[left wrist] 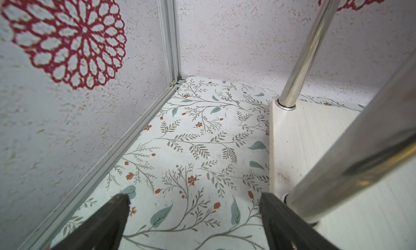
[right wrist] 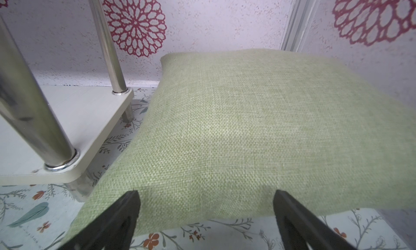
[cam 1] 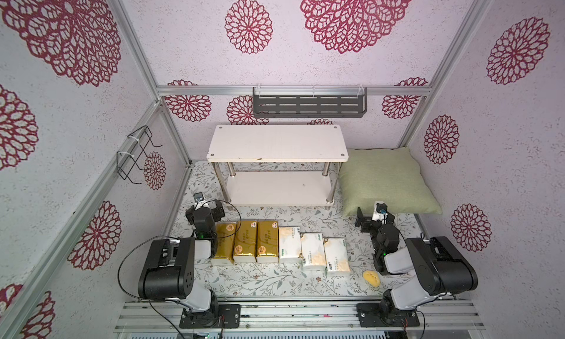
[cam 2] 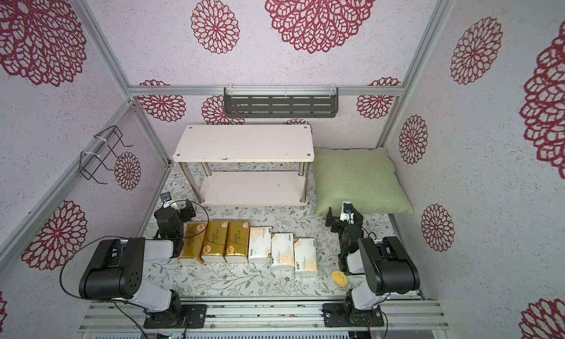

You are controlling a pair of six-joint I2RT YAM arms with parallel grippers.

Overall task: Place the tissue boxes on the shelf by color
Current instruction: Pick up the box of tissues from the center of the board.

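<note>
Six tissue boxes lie in a row on the floral tabletop in both top views: three gold ones (cam 1: pixel 245 241) (cam 2: pixel 215 241) to the left, three white ones with green print (cam 1: pixel 312 250) (cam 2: pixel 282 250) to the right. Behind them stands the white two-tier shelf (cam 1: pixel 276 143) (cam 2: pixel 244 143), both boards bare. My left gripper (cam 1: pixel 205 210) (left wrist: pixel 193 197) hangs open just behind the leftmost gold box, beside the shelf's lower board (left wrist: pixel 299 147). My right gripper (cam 1: pixel 374 221) (right wrist: pixel 206 193) is open too, holding nothing, near the shelf's right end (right wrist: pixel 67 116).
A green pillow (cam 1: pixel 385 181) (right wrist: pixel 247 125) lies right of the shelf, close in front of the right gripper. A small yellow object (cam 1: pixel 371 278) sits by the right arm. A grey slotted rack (cam 1: pixel 308 105) hangs on the back wall, a black wire rack (cam 1: pixel 134 154) on the left wall.
</note>
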